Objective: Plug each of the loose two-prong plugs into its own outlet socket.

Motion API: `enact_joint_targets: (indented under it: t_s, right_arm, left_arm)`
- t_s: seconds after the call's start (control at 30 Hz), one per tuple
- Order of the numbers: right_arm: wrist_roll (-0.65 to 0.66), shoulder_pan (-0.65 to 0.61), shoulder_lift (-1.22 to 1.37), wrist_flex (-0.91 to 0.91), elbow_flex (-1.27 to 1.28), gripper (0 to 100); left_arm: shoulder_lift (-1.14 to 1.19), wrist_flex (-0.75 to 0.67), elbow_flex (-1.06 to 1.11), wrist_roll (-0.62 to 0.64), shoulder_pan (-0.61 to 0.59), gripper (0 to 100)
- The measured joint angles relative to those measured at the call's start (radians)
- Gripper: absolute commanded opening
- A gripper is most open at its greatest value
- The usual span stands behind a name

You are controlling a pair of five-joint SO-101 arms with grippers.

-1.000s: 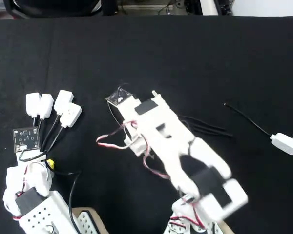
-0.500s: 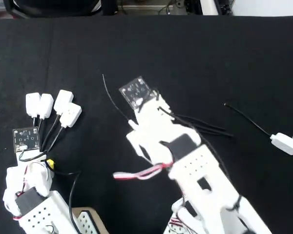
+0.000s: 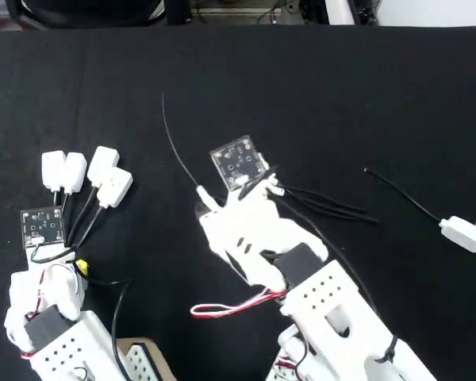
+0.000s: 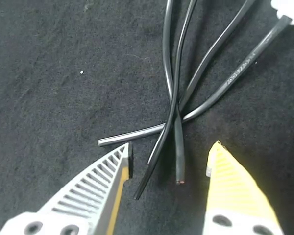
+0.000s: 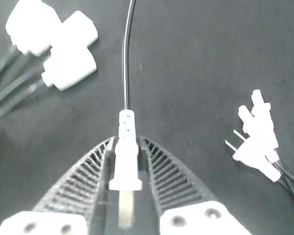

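Note:
My right gripper (image 5: 126,141) is shut on a white two-prong plug (image 5: 125,161), whose thin black cord (image 5: 127,54) runs away from it. Several white outlet sockets (image 5: 54,41) lie beyond it to one side; in the high view they sit at the left (image 3: 87,176). Two more loose plugs (image 5: 255,139) lie close to the other side of the right gripper. A further white socket, with a plug (image 3: 462,232) in it, rests at the far right of the table. My left gripper (image 4: 169,164) stands open over the sockets' black cables (image 4: 174,98), holding nothing.
A black cloth (image 3: 317,87) covers the whole table. The held plug's cord (image 3: 174,143) trails up and left from the right arm (image 3: 262,230). Black cords (image 3: 333,208) spread to the right of that arm. The left arm (image 3: 47,317) sits at the bottom left.
The right arm has swung and turned its wrist rightward, carrying the plug; its cord now trails up and left. The left arm has not moved.

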Motion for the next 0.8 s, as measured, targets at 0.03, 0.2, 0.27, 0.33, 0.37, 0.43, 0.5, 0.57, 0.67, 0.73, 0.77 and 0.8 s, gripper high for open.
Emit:
enact_joint_targets:
  t_s: [0.03, 0.2, 0.27, 0.33, 0.37, 0.43, 0.5, 0.57, 0.67, 0.73, 0.77, 0.8]
  right_arm:
    - [-0.011, 0.000, 0.000, -0.017, 0.000, 1.1]
    - [-0.025, -0.008, 0.000, -0.058, 0.000, 1.1]
    - [-0.025, -0.008, 0.000, -0.074, 0.000, 1.1]
    - [-0.025, -0.008, 0.000, -0.091, 0.000, 1.1]
    - [-0.025, -0.008, 0.000, -0.101, 0.000, 1.1]
    - [-0.025, -0.008, 0.000, -0.115, 0.000, 1.1]
    - [-0.025, -0.008, 0.000, -0.118, 0.000, 1.1]
    - [-0.038, -0.008, 0.000, -0.118, 0.011, 1.1]
    - [-0.069, -0.008, -0.012, -0.153, 0.048, 1.1]
    - [-0.081, -0.008, -0.058, -0.186, 0.089, 1.1]
    - [-0.087, -0.008, -0.091, -0.198, 0.114, 1.1]
    - [-0.094, -0.008, -0.129, -0.209, 0.138, 1.1]
  left_arm:
    - [0.000, 0.000, 0.000, 0.000, 0.005, 25]
    - [0.000, 0.031, 0.000, 0.000, 0.115, 25]
    - [0.000, 0.031, 0.000, 0.002, 0.180, 25]
    - [0.000, 0.031, -0.006, 0.002, 0.256, 21]
    - [0.000, 0.031, -0.017, 0.008, 0.301, 19]
    - [-0.002, 0.031, -0.048, 0.058, 0.399, 18]
    - [-0.002, 0.031, -0.074, 0.126, 0.532, 20]
    - [-0.002, 0.054, -0.101, 0.155, 0.677, 21]
    - [-0.002, 0.092, -0.149, 0.178, 0.816, 21]
    - [-0.005, 0.095, -0.181, 0.221, 0.868, 21]
    - [-0.006, 0.092, -0.196, 0.247, 0.895, 21]
    - [-0.006, 0.081, -0.209, 0.270, 0.919, 21]
